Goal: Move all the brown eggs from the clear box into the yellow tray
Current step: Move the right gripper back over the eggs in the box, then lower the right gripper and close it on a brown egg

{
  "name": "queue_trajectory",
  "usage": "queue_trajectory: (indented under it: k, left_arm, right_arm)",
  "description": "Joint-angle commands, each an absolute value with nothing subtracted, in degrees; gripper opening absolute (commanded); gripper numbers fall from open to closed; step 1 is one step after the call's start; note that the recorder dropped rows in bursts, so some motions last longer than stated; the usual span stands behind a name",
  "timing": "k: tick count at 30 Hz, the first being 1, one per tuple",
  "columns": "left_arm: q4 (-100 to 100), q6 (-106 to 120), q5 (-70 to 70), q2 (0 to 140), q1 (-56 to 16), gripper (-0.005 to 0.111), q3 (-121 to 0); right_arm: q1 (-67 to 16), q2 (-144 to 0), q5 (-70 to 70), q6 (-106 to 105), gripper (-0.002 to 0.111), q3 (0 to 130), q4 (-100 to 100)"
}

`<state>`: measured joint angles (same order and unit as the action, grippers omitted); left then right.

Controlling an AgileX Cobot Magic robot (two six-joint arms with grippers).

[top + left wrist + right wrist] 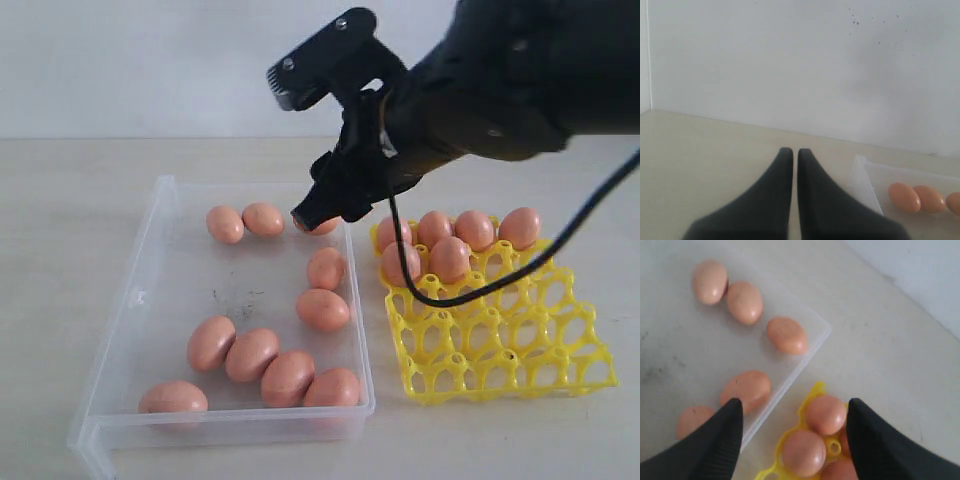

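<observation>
Black cable (500, 284) across the yellow tray (520, 350)

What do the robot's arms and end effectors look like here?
The left end effector and right end effector are matte black, each with two broad fingers tapering to blunt tips. The right arm is a bulky black housing carrying a black bracket with silver screws; a thin black cable trails from it.

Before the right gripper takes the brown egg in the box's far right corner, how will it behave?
Oval, lying on the clear box floor, the brown egg probably rolls if nudged. Its smooth shell may slip between the fingers.
</observation>
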<state>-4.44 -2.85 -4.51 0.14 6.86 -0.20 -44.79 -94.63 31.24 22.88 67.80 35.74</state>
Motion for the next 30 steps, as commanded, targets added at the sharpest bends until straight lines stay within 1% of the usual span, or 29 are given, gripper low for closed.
queue_trajectory:
  k: [1,4,6,10,23,30]
  left_arm:
    - [-4.9,-3.4,-4.4,0.0,6.8,0.004,0.0]
    - [-4.9,-3.4,-4.4,0.0,6.8,0.004,0.0]
    - [-4.9,-3.4,-4.3,0.0,6.8,0.004,0.0]
    - [-4.9,-3.4,-4.3,0.0,6.8,0.004,0.0]
    - [-4.9,-3.4,-4.4,0.0,6.8,0.004,0.0]
    - [-4.9,-3.4,-4.4,0.0,6.8,0.004,0.0]
  right_arm:
    - [-45.7,-101.7,44.7,6.8,0.055,76.8,22.7]
    - [-45.7,-105.9,46.4,-7.5,0.055,80.1,11.5]
    - [-45.7,-107.8,47.1,-16.5,0.055,80.1,5.6]
    - [-45.7,-111.5,47.9,-20.4,0.055,80.1,5.3]
    - [-45.7,-116.2,39.7,-21.5,0.055,80.1,6.7]
    - [-45.6,-118.5,39.0,-19.7,0.055,80.1,11.1]
